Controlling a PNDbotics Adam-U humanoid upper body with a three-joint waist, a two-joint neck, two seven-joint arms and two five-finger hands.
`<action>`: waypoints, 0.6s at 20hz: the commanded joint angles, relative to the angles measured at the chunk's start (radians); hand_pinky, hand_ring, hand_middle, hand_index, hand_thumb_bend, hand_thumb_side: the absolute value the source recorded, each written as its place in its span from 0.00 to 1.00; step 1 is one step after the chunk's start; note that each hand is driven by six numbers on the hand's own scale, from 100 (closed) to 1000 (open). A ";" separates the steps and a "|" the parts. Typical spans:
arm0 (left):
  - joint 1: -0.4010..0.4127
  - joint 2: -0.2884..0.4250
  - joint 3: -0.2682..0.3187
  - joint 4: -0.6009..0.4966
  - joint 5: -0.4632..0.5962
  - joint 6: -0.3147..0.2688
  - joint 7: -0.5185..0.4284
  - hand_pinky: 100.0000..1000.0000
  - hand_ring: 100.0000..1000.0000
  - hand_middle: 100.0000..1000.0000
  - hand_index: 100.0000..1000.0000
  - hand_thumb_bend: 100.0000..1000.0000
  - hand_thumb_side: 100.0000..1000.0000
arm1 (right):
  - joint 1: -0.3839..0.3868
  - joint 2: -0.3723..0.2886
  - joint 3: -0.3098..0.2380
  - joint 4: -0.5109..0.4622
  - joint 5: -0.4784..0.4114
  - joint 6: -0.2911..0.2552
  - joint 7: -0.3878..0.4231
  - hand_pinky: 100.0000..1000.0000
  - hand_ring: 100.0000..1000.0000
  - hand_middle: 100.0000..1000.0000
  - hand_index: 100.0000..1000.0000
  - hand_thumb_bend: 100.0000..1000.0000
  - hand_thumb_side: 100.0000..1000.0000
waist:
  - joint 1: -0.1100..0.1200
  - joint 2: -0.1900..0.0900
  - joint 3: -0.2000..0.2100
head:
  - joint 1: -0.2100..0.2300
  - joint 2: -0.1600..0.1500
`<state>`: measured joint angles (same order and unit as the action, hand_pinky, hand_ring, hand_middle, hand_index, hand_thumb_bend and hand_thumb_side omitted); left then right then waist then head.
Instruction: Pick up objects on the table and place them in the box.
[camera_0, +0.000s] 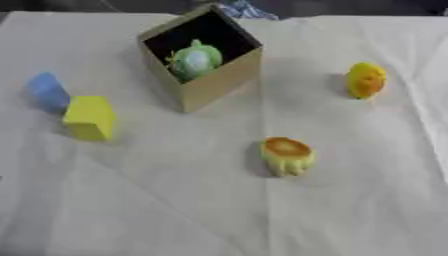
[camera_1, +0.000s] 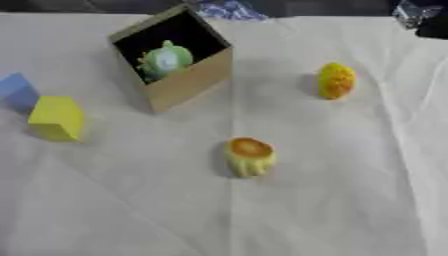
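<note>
No robot hands are showing in either view, so can't tell what the fingers are doing. The open box (camera_0: 206, 82) is sitting tilted at the back of the white surface (camera_0: 175, 210) with a green toy (camera_0: 196, 60) lying inside. Still sitting out: blue block (camera_0: 46, 92) touching yellow block (camera_0: 89, 117) on the left, yellow-orange toy (camera_0: 286, 155) in the middle, another yellow toy (camera_0: 365, 80) far right.
</note>
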<state>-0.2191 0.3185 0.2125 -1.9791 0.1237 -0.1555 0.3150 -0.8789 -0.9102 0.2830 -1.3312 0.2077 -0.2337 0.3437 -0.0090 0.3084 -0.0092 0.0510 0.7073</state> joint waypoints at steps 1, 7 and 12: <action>-0.002 0.033 -0.002 -0.021 -0.006 -0.001 -0.003 0.85 0.68 0.69 0.81 0.25 0.65 | -0.066 -0.025 0.023 0.092 0.103 -0.077 0.057 0.88 0.85 0.76 0.84 0.00 0.42 | -0.004 -0.023 -0.006 | 0.004 0.008; 0.002 0.044 -0.003 -0.021 -0.010 0.001 -0.003 0.85 0.68 0.69 0.81 0.25 0.65 | -0.209 0.052 0.073 0.306 0.247 -0.217 0.123 0.89 0.87 0.78 0.85 0.00 0.44 | -0.011 -0.026 -0.018 | 0.013 0.012; 0.004 0.054 -0.005 -0.020 -0.012 0.002 -0.006 0.85 0.68 0.69 0.81 0.25 0.65 | -0.293 0.110 0.089 0.491 0.351 -0.332 0.170 0.89 0.88 0.80 0.86 0.00 0.52 | -0.019 -0.027 -0.030 | 0.028 0.010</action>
<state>-0.2114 0.3425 0.2071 -1.9791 0.1165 -0.1531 0.3129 -1.1468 -0.7885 0.3760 -0.8762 0.5321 -0.5393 0.5043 -0.0297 0.3054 -0.0376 0.0733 0.7208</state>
